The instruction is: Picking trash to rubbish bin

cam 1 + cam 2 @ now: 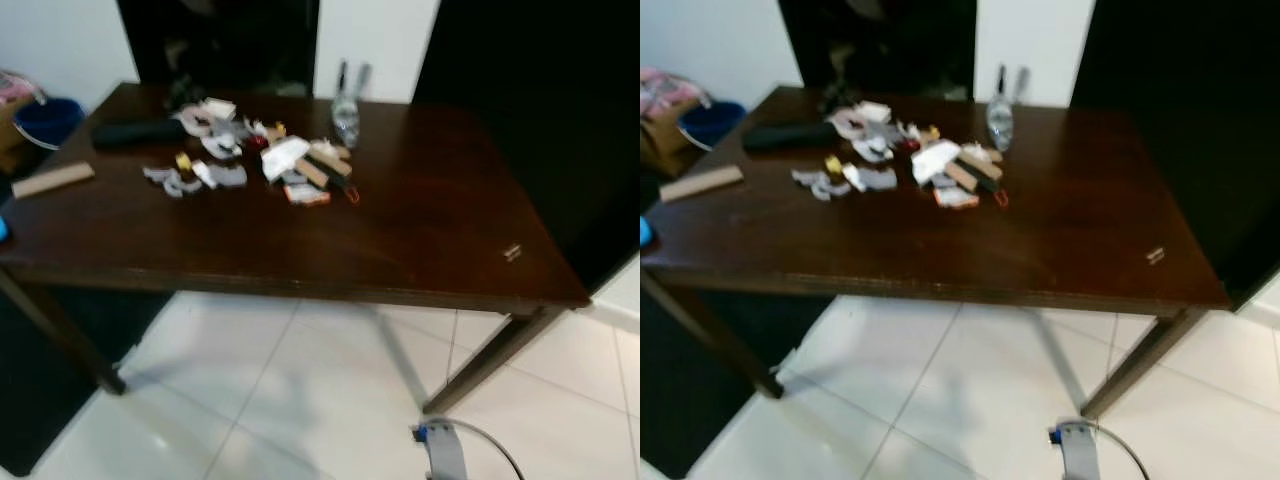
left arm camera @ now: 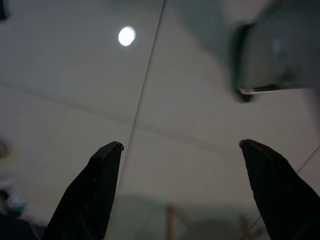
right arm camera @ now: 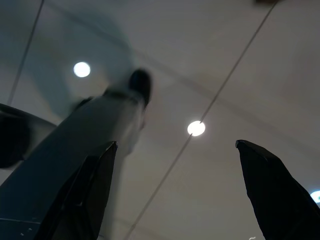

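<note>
A heap of trash lies on the far left half of a dark wooden table: paper scraps, grey wrappers, small boxes and an orange piece. A clear plastic bottle stands at the far edge. A small scrap lies alone near the right front corner. My left gripper is open over the tiled floor. My right gripper is open too, hanging low beside my own leg. Nothing sits between either pair of fingers.
A black case and a flat wooden piece lie at the table's left end. A blue bin stands on the floor at far left. A dark mat lies under the table's left side. White tiles stretch in front.
</note>
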